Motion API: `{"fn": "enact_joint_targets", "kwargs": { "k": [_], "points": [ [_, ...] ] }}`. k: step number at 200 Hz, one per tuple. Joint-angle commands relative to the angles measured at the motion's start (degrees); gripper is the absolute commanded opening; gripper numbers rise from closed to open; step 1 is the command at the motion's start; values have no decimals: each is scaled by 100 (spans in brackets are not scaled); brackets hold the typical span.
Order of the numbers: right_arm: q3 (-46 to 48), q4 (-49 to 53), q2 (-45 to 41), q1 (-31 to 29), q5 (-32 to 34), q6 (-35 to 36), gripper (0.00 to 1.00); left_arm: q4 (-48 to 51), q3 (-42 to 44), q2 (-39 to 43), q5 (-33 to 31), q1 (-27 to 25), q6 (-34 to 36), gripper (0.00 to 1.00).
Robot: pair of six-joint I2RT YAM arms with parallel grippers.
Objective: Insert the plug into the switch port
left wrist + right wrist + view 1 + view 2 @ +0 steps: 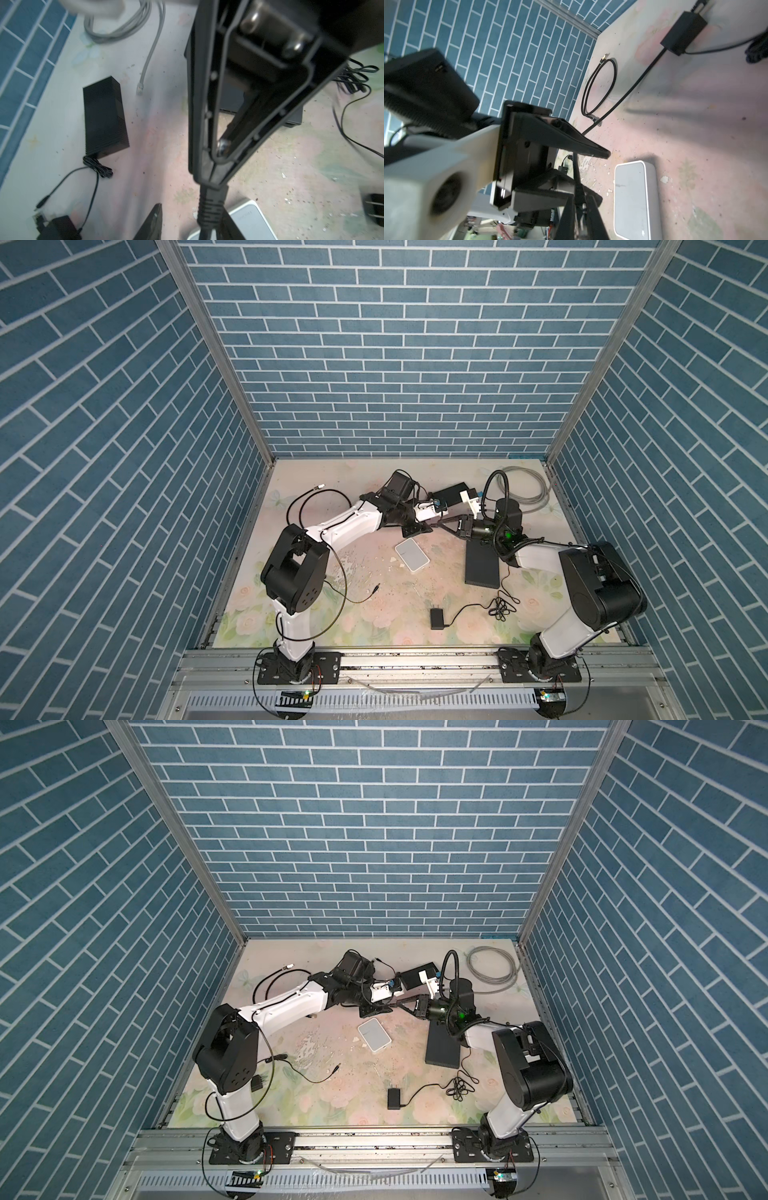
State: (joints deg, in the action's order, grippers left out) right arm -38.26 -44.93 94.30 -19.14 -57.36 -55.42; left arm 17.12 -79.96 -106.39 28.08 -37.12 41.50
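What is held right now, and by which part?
Right pincer is shut on the black moulded cable plug, gripping its body just past the ribbed collar. Left pincer stands open, holding nothing.

White switch (633, 199) smooth plastic; black adapter (104, 116) ribbed matt plastic.

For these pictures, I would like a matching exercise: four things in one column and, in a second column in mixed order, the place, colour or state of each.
Things
1. switch
2. coiled cable
3. wall adapter
4. right gripper

Descriptions
a. black, nearest the front edge of the table
b. shut on the black plug
c. grey, in the far right corner
d. white, near the middle

Pairs: 1-d, 2-c, 3-a, 4-b
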Motion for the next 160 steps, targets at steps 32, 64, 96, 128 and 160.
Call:
{"fn": "enact_joint_targets", "kwargs": {
  "k": [32,64,96,128,160],
  "points": [
    [73,-139,-104,-20,98,-1190,0,-921,221,70,-10,-84,39,38],
    [-53,244,-93,-16,87,-1166,0,-728,159,57,-23,-84,147,33],
    [-24,369,-15,-2,135,-1184,0,-637,231,132,-160,-84,270,36],
    [-8,263,28,-2,146,-1291,0,-538,197,154,-137,-84,320,35],
    [-18,325,57,5,162,-1301,0,-459,143,136,-74,-84,328,26]
  ]
}}
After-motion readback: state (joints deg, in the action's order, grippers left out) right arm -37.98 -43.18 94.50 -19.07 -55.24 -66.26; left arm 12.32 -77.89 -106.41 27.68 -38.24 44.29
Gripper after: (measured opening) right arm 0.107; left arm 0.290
